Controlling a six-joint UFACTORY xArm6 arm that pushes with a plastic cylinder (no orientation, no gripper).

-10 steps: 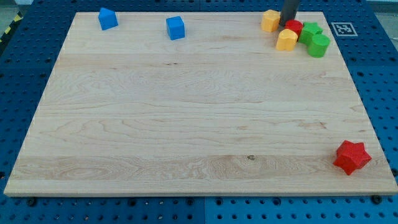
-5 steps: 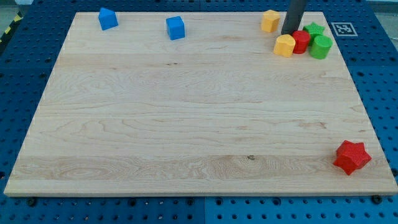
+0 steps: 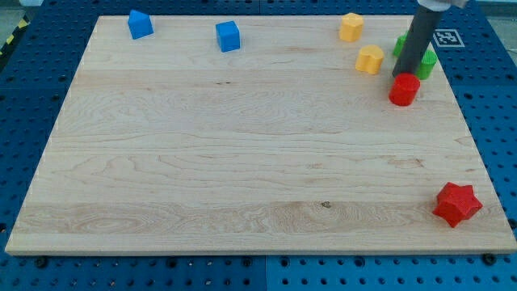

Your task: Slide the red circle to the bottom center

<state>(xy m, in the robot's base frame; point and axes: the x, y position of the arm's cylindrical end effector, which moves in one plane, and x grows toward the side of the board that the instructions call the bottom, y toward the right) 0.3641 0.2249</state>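
Note:
The red circle [image 3: 404, 90] lies near the view's upper right on the wooden board [image 3: 242, 145]. My tip [image 3: 399, 76] rests right at the circle's upper edge, touching or nearly touching it. The dark rod rises up and to the right, hiding part of two green blocks [image 3: 427, 61] behind it. A yellow block [image 3: 371, 59] sits just left of the rod.
Another yellow block [image 3: 350, 27] sits at the top edge. Two blue blocks [image 3: 140, 24] [image 3: 229, 36] lie at the top left. A red star [image 3: 456, 204] lies at the bottom right corner. A marker tag [image 3: 444, 37] sits off the board's top right.
My tip has moved down and to the right, pushing the red circle out of the cluster of yellow and green blocks toward the view's bottom. The lower yellow block shifted slightly.

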